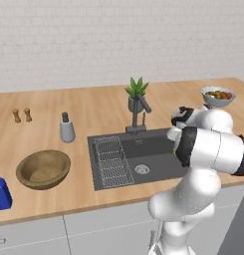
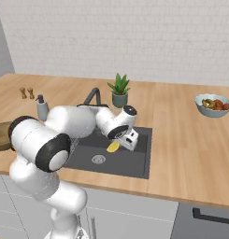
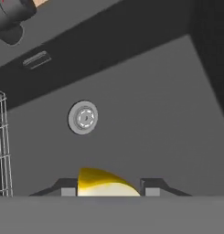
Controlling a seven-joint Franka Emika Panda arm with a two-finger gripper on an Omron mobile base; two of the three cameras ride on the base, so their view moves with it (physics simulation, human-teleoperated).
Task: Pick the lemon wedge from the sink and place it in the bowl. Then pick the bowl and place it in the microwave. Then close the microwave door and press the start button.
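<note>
Reaching down into the sink (image 2: 134,163) at the centre of the right base view, the claw (image 2: 121,145) holds the lemon wedge (image 2: 113,146), which shows as a yellow patch just below the hand, above the basin floor. In the hand view the lemon wedge (image 3: 104,183) sits at the bottom centre between the two dark fingertips (image 3: 152,186), which stand against its two sides, so the claw is clamped on it. The round steel drain (image 3: 83,117) lies left of centre there, and the wire rack (image 3: 1,146) runs down the left edge. In the left base view the wooden bowl (image 1: 43,169) rests on the table (image 1: 93,107) at the lower left, well apart from the sink (image 1: 153,149), with the faucet (image 1: 138,115) and a potted plant (image 1: 136,93) behind the basin.
</note>
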